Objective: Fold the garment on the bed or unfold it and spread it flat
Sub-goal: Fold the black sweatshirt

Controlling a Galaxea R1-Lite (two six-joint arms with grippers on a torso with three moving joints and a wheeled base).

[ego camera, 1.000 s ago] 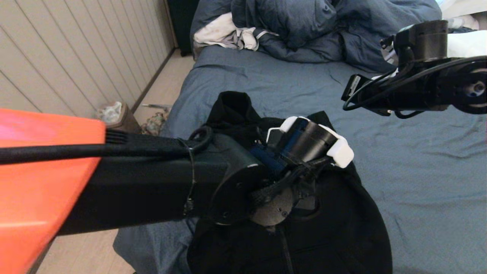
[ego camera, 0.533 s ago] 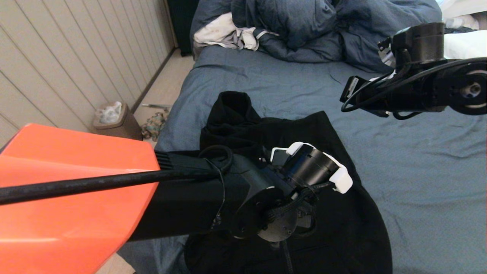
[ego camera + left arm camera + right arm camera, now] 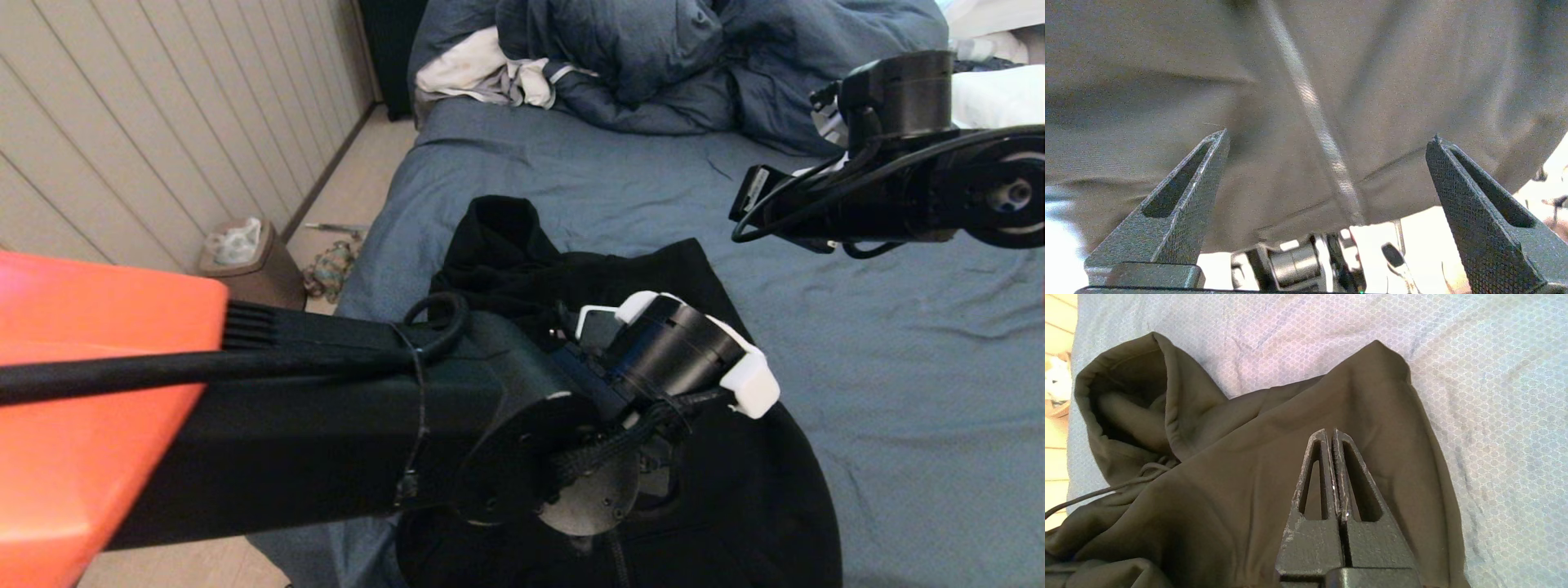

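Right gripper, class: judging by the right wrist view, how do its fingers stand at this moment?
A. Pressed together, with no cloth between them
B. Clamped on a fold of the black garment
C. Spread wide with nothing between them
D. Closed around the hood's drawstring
A: the right gripper has both fingers pressed side by side with only a thin seam between them, poised over the black garment on the bed, pinching no fabric.

Dim, cool light from the head view; the garment (image 3: 735, 490) loses detail. The left wrist view is blurred, with blown-out patches.
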